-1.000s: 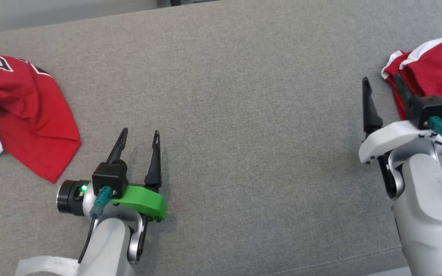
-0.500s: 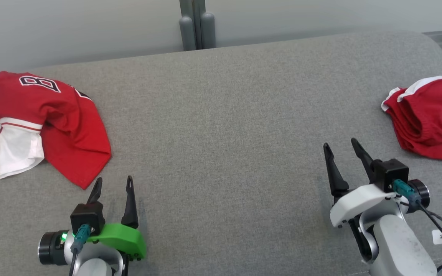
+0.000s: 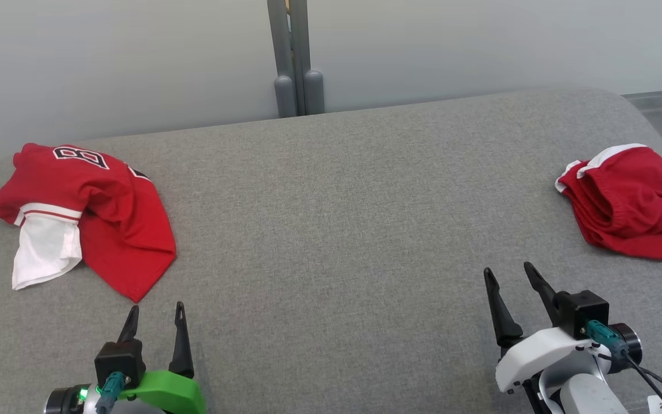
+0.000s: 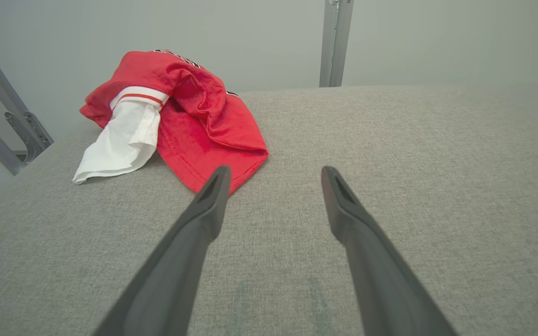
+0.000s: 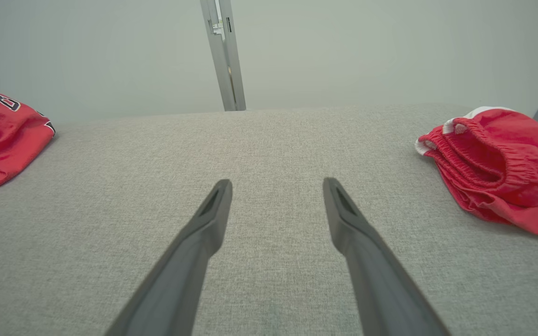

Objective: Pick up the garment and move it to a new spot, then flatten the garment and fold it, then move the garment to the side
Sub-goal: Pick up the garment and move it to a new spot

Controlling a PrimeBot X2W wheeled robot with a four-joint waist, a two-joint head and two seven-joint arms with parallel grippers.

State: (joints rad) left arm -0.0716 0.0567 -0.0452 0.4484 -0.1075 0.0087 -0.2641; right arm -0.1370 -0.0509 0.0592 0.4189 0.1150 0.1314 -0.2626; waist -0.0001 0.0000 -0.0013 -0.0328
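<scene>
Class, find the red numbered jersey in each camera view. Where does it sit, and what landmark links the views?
Head view: red jersey, left side of the grey surface.
Left wrist view: upper left of centre.
Right wrist view: far left edge.
Shared landmark: grey upright post behind the surface.

Grey woven upholstery (image 3: 331, 230) spreads beneath and ahead of the left claw (image 3: 156, 306) and right claw (image 3: 506, 267). Past its far edge, beyond both claws' tips, stands a pale wall (image 3: 135, 57) with a grey metal post (image 3: 291, 57) upright, midway between the claws. Angled metal bars (image 4: 17, 126) stand to the left claw's left.
</scene>
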